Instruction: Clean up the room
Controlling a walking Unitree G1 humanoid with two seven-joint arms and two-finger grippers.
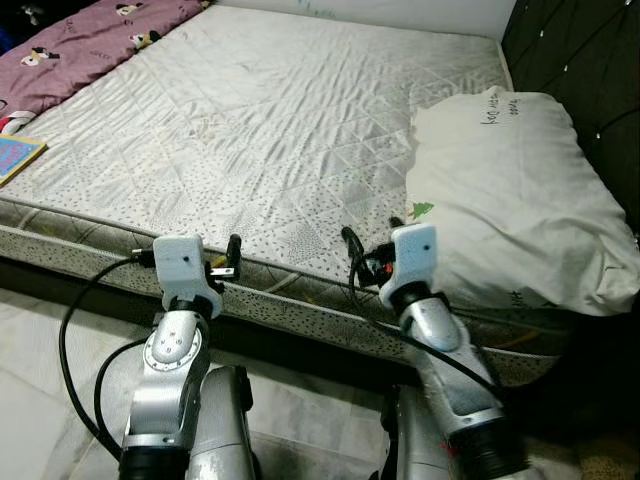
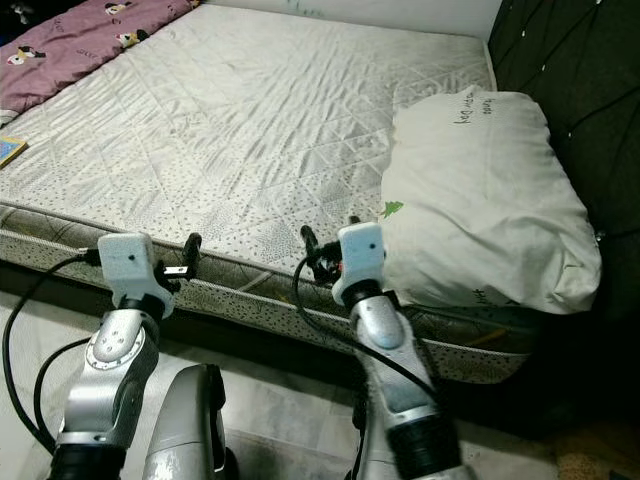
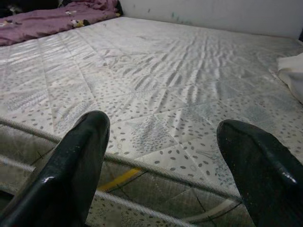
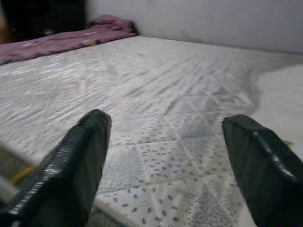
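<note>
You see two silver arms with white wrist blocks, looping black cables, and glossy black-fingered left pincer (image 3: 161, 165) and right pincer (image 4: 165, 165).

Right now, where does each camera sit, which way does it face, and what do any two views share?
Left eye: on the head, looking down at the mattress, pillow and both arms.
Right eye: beside it, same scene; left gripper and right gripper at the bed edge.
Left wrist: looks along its open fingers across the mattress.
Right wrist: along its open fingers, pillow beside.
All share the mattress and purple blanket.
</note>
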